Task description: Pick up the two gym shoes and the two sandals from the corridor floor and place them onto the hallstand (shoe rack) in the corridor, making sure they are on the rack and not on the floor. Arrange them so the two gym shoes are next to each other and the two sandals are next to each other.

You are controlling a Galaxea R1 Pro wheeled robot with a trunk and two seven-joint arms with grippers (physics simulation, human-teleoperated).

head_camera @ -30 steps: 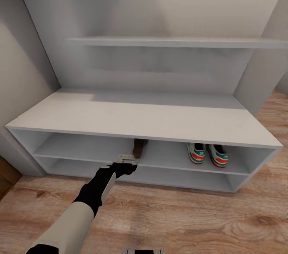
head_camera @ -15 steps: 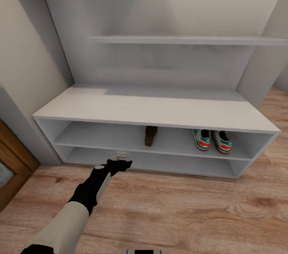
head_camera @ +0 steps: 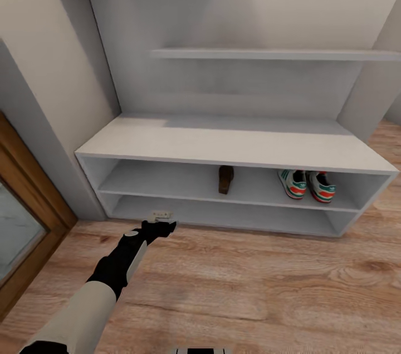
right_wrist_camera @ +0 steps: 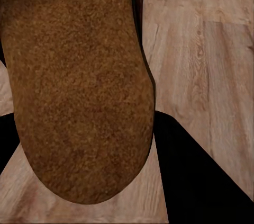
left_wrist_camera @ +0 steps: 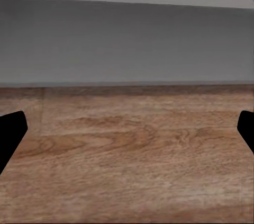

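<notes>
Hallstand [head_camera: 234, 145] holds gym shoes [head_camera: 307, 185]; right gripper [right_wrist_camera: 79, 144] (wrist view) grips sandal [right_wrist_camera: 79, 86].

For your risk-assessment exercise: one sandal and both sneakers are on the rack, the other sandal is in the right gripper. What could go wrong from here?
1. The shelved sandal stands apart from the gym shoes; the held sandal could land away from its mate.
2. The shelf opening of the hallstand is low, so the sandal may catch its edge and drop to the floor.
3. The open left gripper hangs near the lower shelf and could bump it.
</notes>
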